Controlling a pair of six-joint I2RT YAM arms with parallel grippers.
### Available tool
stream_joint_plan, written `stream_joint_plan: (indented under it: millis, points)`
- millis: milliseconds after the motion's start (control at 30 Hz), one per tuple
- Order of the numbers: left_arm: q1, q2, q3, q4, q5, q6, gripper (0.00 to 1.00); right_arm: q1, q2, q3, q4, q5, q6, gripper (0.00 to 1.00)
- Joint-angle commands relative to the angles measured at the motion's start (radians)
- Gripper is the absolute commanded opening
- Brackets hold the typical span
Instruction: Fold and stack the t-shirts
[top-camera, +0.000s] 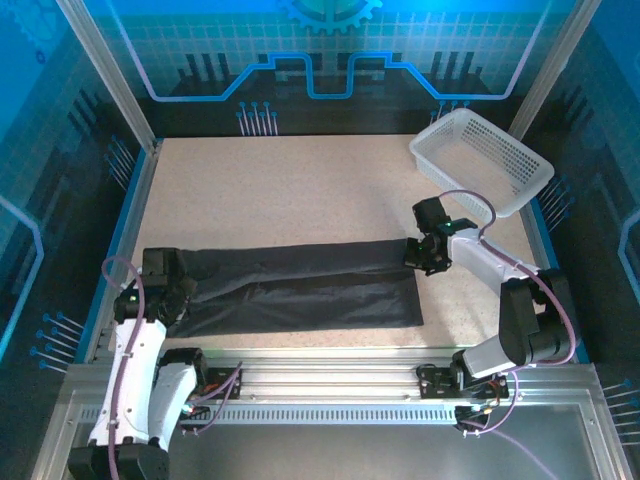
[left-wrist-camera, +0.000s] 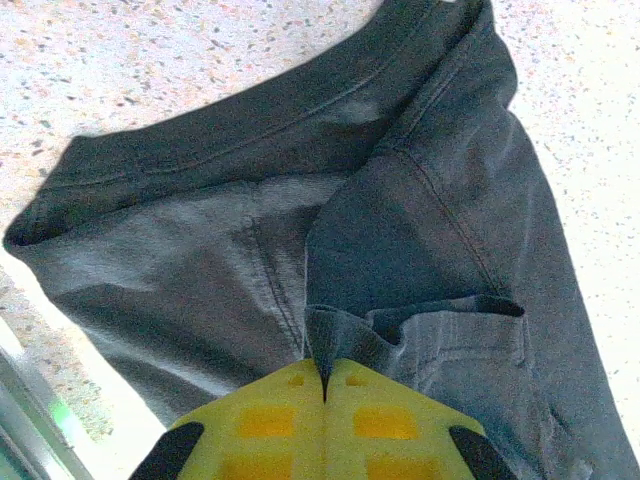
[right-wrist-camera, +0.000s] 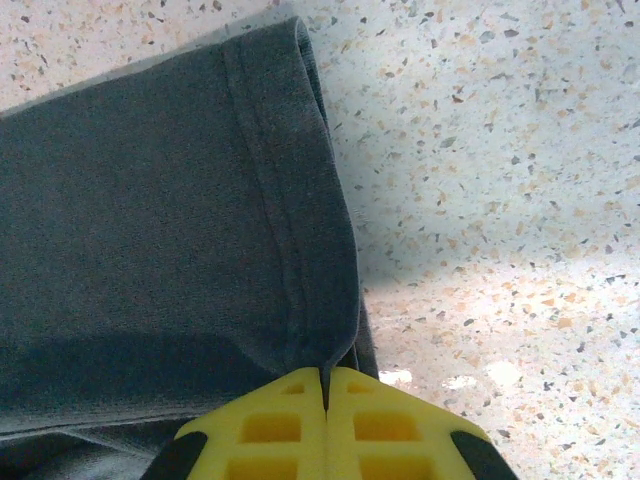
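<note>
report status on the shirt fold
Left gripper shut on dark charcoal cloth t-shirt, left end. Right gripper shut on right end. Shirt a long strip on table. White plastic lattice basket apart, far right.

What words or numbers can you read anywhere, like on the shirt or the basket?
None can be read.
The dark t-shirt is plain, with no print.
The white basket has no label.
The blue back wall has only lines and a gear drawing, no letters.
</note>
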Motion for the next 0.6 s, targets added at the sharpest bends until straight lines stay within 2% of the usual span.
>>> stream_joint_plan:
  millis: [0,400,567]
  points:
    - [0.006,-0.012,0.019,-0.069,-0.039,-0.015,0.00,0.008,-0.013,-0.011,-0.045,0.041,0.021,0.00]
    - [0.005,-0.009,-0.005,-0.102,-0.043,-0.036,0.00,0.018,0.001,-0.043,-0.064,0.042,0.066,0.00]
    - [0.005,0.027,-0.024,-0.095,-0.032,-0.048,0.00,0.018,-0.003,-0.039,-0.098,0.043,0.105,0.09]
